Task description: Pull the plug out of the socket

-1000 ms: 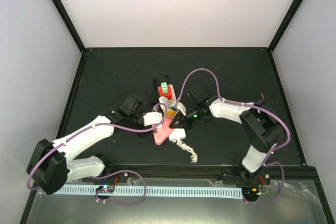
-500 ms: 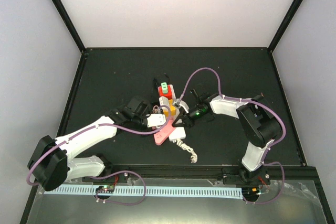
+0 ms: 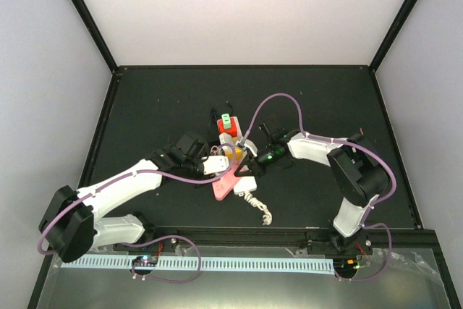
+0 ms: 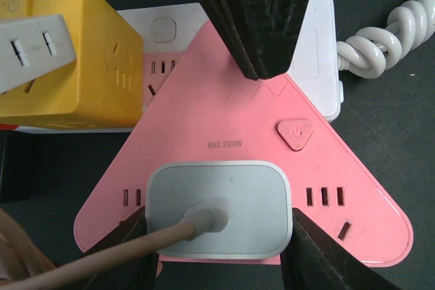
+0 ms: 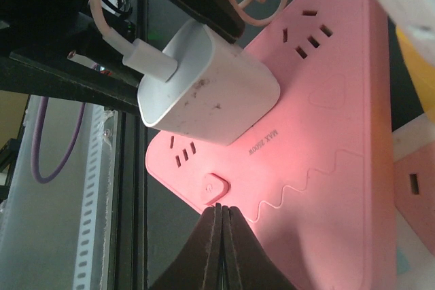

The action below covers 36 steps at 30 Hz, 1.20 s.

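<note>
Got the plug (image 4: 238, 191), a white charger block with a tan cable (image 4: 102, 257) out its back, seated in the pink triangular face of the socket (image 4: 224, 123). Lying mid-table (image 3: 145, 106) between both arms, pink face stacked over a white strip (image 4: 317, 45), beside a yellow cube adapter (image 4: 68, 66), coiled white cord (image 4: 387, 39) trailing toward the near edge. Have the left gripper (image 4: 219, 236) closed on the plug's two opposite sides, one finger per side, no gap visible in the left wrist view; partly open width, just the width of the block. Can't confirm how firm the pinch is. Gripping the body rather than the cable, presumably to pull straight along the pins without straining the cable. Have the right gripper (image 5: 221, 227) fully closed and empty, tips pressed as one wedge onto the pink face just beside the power button (image 4: 296, 134), a little beyond the plug. Reads as a hold-down: without it, would expect the light socket to lift along with the plug. Placed clear of the block so as not to crowd the left fingers. Judging stage as grip made, pull not yet done: plug flush on the face, no pins showing. Next calls for a straight pull off the face with hold-down pressure kept on. Risks: pink face tipping or sliding on the strip, or fingers slipping on smooth plastic.
</note>
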{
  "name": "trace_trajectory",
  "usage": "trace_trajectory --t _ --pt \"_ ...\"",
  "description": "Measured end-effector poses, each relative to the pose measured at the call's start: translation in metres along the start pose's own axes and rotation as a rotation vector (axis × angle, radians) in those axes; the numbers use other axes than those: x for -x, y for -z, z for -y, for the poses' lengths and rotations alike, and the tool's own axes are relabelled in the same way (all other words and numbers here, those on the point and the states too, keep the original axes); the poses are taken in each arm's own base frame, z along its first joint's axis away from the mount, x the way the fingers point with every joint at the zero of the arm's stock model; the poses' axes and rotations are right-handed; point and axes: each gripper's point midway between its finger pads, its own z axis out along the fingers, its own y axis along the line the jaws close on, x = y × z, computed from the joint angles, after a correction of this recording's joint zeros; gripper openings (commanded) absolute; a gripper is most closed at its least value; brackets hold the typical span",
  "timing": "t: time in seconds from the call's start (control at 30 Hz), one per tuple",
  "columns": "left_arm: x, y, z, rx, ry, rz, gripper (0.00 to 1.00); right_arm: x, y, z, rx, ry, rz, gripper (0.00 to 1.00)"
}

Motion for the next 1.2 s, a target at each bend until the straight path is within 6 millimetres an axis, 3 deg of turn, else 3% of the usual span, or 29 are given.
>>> trace_trajectory --t 0.17,0.8,1.2 --pt "0.0 0.0 0.0 0.001 0.007 0.0 0.36 -0.008 -0.007 0.007 0.015 -0.033 -0.023 0.03" --pt "0.002 0.002 0.002 -0.012 0.045 0.012 0.28 0.0 -0.005 0.017 0.023 -0.073 -0.016 0.01" --pt "0.0 0.008 0.003 -0.062 0.096 0.007 0.27 0.0 -0.009 0.013 0.018 -0.091 -0.034 0.01"
